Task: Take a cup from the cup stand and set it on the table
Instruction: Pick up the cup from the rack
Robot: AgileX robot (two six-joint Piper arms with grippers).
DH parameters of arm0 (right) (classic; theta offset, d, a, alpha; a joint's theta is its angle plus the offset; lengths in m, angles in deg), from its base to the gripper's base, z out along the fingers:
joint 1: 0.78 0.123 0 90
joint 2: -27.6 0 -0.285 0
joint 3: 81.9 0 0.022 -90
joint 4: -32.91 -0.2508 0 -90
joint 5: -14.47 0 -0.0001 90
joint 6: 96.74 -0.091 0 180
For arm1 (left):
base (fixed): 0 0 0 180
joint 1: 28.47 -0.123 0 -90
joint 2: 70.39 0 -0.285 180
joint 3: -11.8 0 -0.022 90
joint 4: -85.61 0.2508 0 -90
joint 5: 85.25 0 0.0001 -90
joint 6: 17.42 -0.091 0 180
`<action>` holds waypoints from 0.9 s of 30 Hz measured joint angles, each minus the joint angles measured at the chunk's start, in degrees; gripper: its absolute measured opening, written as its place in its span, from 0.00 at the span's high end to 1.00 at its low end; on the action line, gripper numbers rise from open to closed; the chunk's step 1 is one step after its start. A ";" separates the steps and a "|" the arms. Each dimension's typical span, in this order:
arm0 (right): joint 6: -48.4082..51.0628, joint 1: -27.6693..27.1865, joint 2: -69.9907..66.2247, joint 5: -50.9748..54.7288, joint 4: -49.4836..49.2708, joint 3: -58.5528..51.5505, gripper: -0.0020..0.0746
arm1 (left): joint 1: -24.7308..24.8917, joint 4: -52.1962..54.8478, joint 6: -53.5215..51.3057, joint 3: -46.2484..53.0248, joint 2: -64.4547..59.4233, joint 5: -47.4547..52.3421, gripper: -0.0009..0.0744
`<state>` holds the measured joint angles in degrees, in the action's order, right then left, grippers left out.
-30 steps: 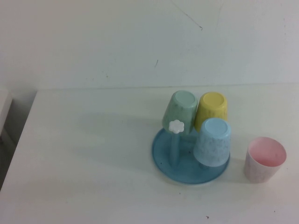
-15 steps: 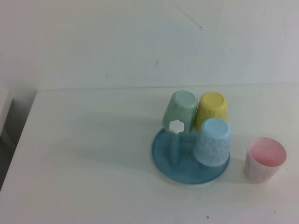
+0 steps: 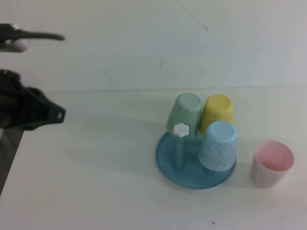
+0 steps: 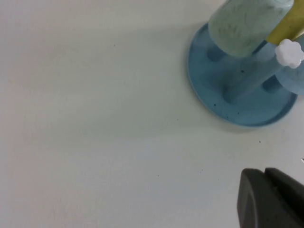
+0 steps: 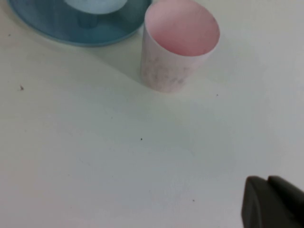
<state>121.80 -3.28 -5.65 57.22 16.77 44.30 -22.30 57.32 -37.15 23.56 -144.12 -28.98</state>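
The pale mint-green cup (image 3: 185, 114) hangs upside down on a back peg of the blue cup stand (image 3: 167, 160), right of the middle of the white table (image 3: 96, 167). In front of it stands a bare peg with a white flower knob (image 3: 182, 130). My left gripper (image 3: 56, 114) reaches in from the left edge, shut and empty, far from the stand. Its wrist view shows the cup (image 4: 242, 23), the stand (image 4: 209, 80) and the shut left gripper (image 4: 262, 174) well apart. My right gripper (image 5: 266, 181) is shut and empty over bare table.
A yellow cup (image 3: 217, 111) and a light blue cup (image 3: 218, 146) also hang upside down on the stand. A pink cup (image 3: 272, 164) stands upright on the table right of the stand, seen close in the right wrist view (image 5: 178, 52). The table's left edge (image 3: 9, 167) lies below the left arm.
The left arm has come into the high view from the left edge; before, no arm showed. The cups and stand have not moved.
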 joint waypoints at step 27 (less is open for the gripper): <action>1.22 0.00 0.00 0.00 0.00 -0.95 0.98 | 30.97 25.62 6.81 -53.56 -49.62 8.46 0.32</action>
<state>123.01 -3.28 -5.65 57.21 16.77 43.35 8.67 82.94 -30.33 -29.99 -193.74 -20.52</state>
